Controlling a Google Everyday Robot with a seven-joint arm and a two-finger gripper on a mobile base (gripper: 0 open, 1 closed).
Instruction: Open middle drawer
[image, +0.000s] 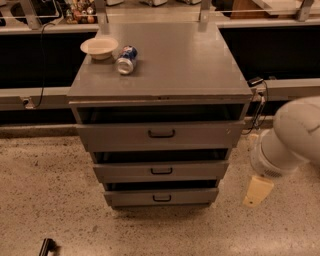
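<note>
Camera view: the middle drawer (200, 171), at frame centre, appears not yet pulled out, its handle (161, 171) untouched, while the pincer (258, 191) hangs at lower right, well apart, whether clenched or released impossible to tell.

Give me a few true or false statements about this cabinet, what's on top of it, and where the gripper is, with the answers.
1. The gripper is touching the middle drawer at its handle. False: it hangs off to the right of the cabinet, apart from it.
2. A bowl and a can sit on the cabinet top. True.
3. The can stands upright. False: it lies on its side, just right of the bowl.
4. The cabinet has three drawers, each with a dark centre handle. True.
</note>
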